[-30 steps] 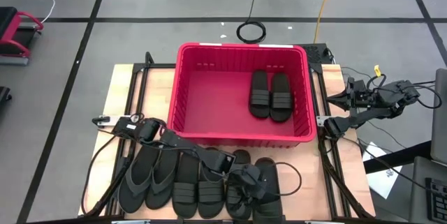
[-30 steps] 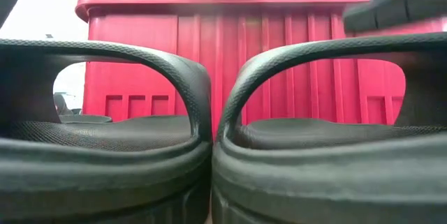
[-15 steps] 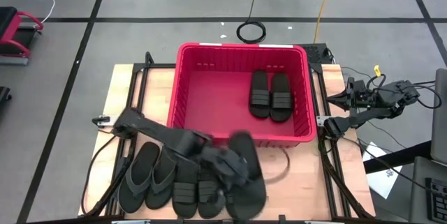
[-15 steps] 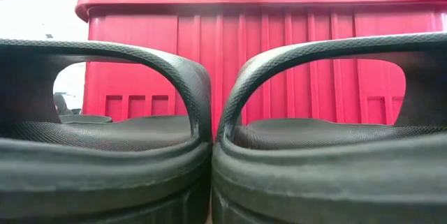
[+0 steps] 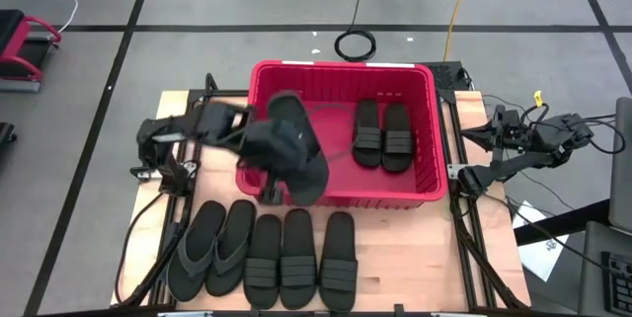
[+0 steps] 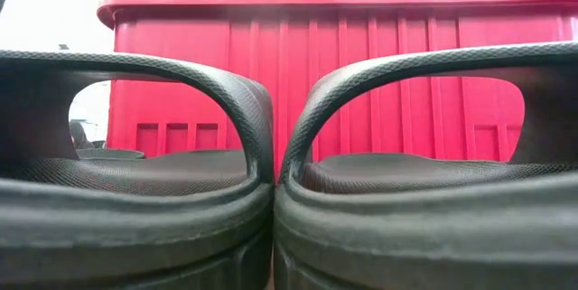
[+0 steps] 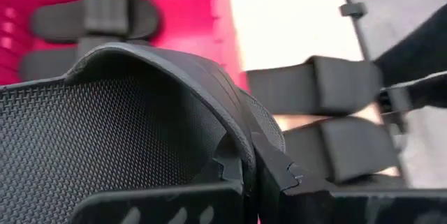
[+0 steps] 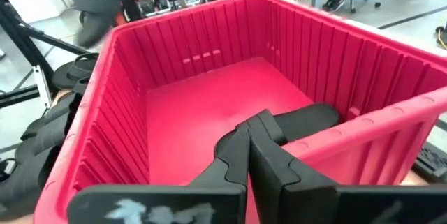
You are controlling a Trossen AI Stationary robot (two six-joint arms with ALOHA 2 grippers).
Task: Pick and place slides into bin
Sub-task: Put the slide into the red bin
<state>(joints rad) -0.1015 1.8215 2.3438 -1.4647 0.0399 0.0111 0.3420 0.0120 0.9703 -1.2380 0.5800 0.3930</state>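
Swung up from the counter's front row to the near-left rim of the large ribbed red plastic bin [image 5: 405, 197], left pincer [image 5: 265, 155] clenched on a flat black rubber slide [image 5: 296, 144], held tilted over the wall, probably for dropping beside the strapped pair [image 5: 381, 134] inside; right pincer [image 8: 250, 155] clenched empty, parked at the bin's right.

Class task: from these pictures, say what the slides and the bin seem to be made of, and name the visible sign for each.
The slides: probably matte black rubber or foam; the low view shows a fine pebbled footbed, thick soft-looking edges and no shine.

The bin: apparently moulded red plastic, slightly glossy; the sign is its even colour, ribbed walls and thick rolled rim.
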